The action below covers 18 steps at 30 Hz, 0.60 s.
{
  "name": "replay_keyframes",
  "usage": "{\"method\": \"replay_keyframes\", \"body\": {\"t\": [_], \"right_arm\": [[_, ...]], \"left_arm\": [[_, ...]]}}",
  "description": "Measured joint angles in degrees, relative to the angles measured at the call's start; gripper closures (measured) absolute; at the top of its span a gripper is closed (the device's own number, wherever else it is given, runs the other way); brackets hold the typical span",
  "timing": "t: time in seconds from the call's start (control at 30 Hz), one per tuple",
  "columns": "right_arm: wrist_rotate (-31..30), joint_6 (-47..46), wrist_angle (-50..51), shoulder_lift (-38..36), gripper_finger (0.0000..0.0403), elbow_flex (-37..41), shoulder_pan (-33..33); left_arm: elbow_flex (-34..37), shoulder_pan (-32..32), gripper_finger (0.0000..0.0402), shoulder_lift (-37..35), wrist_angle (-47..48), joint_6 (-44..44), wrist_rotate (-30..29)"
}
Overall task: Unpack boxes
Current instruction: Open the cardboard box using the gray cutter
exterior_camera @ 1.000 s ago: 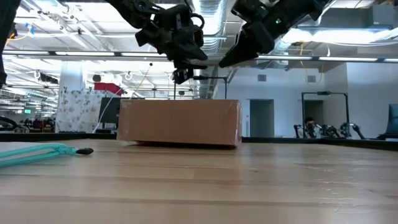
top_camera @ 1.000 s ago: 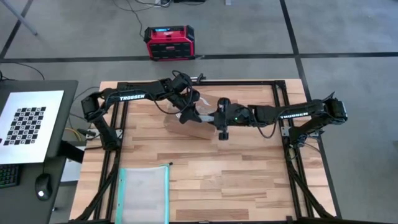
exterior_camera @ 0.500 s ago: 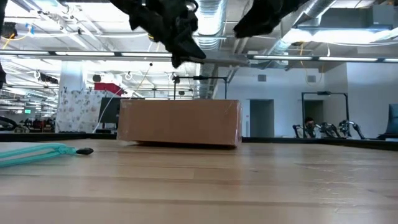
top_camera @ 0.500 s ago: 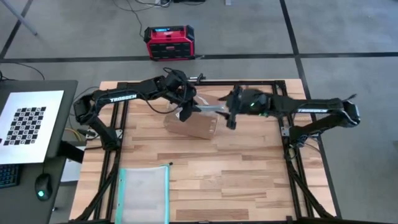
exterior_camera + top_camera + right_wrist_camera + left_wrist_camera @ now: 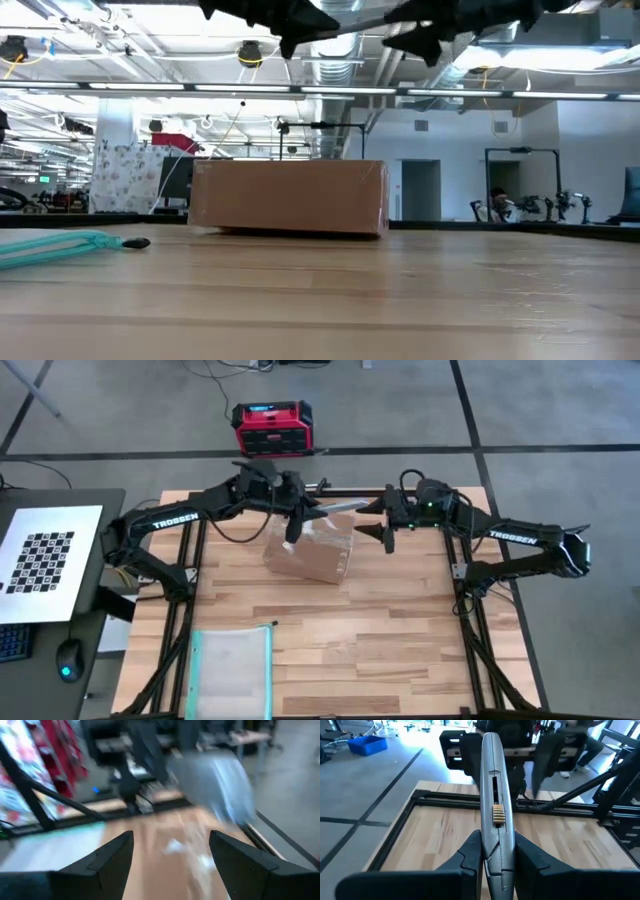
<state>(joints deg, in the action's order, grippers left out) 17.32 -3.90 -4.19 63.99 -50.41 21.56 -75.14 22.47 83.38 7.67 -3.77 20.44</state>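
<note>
- We see the plain brown corrugated cardboard box (image 5: 310, 552) resting on the pale wooden slatted table (image 5: 380, 630), toward the far edge and about midway between the two arms; in the low view the box (image 5: 288, 198) sits flat with its flaps closed and a shiny tape strip down its right end.
- Our left gripper (image 5: 293, 518) hangs above the box's far left corner, and its fingers (image 5: 470, 855) are clamped on a slim silver-grey utility knife (image 5: 494, 815) with a small brass-coloured slider on its body.
- In the high view that knife (image 5: 335, 508) points from the left gripper across toward the right arm, raised over the far edge of the box and not touching it.
- Our right gripper (image 5: 385, 530) hovers just beside the box's far right corner, off the cardboard, with its two dark fingers (image 5: 112, 857) spread apart and nothing between them.
- The right wrist view is blurred; the grey shape ahead is the utility knife in our left gripper.
- A clear teal-edged plastic pouch (image 5: 232, 670) lies flat at the near left of the table, well apart from the box.
- A red and black case (image 5: 272, 428) stands on the grey floor beyond the table's far edge.
</note>
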Motion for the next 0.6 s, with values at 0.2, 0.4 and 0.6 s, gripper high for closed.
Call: {"method": "replay_keyframes", "body": {"t": [0.2,0.4,0.6], "right_arm": [[2.92,-1.01,-8.13,4.07,0.0154,0.15,0.00],[3.96,-2.17,-12.24,4.64,0.0176,0.14,-0.02],[3.93,-2.27,-14.29,4.26,0.0199,0.13,-0.02]], "left_arm": [[0.01,-2.78,0.0353,0.10,-3.04,0.26,-0.56],[0.01,-3.67,0.0353,0.13,-2.23,0.21,-4.13],[0.01,-3.79,0.0353,0.13,-1.94,-0.88,-6.04]]}}
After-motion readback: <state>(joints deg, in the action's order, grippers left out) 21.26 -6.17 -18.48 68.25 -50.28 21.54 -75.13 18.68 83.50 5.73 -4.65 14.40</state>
